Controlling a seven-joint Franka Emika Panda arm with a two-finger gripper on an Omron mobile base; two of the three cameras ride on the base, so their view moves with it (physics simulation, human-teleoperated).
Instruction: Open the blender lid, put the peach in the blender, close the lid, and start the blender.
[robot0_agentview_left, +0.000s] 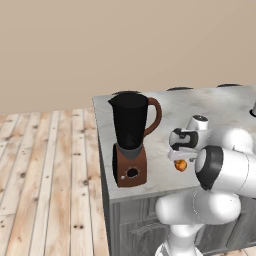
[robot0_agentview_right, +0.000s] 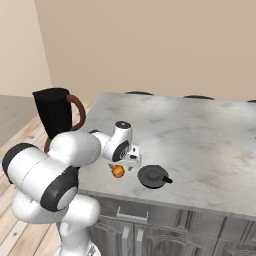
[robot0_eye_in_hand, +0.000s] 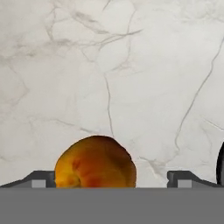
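Right up against the hand camera sits the peach (robot0_eye_in_hand: 95, 162), orange with red blotches, at about 6 o'clock in that view, resting on the pale marble counter (robot0_eye_in_hand: 131, 65). Both dark fingertips (robot0_eye_in_hand: 41, 178) poke up at the bottom edge, one just left of the fruit and one well off to its right, so the jaws are spread wide and aren't pinching anything. Peach is closer to the left tip than the right one, and I can't tell if it actually touches it.

From the right base view the arm is folded up pretty tight: big white elbow down at 8 o'clock, forearm reaching over the counter's front edge, wrist bent so the gripper (robot0_agentview_right: 123, 165) points straight down over the peach (robot0_agentview_right: 118, 171). The lid (robot0_agentview_right: 153, 176) lies flat on the counter just beside the peach, at its 3 o'clock, knob up, off the jar.

In the left base view the blender (robot0_agentview_left: 131, 140) stands upright near the front left corner of the counter (robot0_agentview_left: 210, 107), black jar open on top, brown handle toward 3 o'clock, round button on the reddish base facing the camera. Peach (robot0_agentview_left: 181, 165) is at the blender's 4 o'clock, apart from it, tucked under the gripper (robot0_agentview_left: 180, 159).
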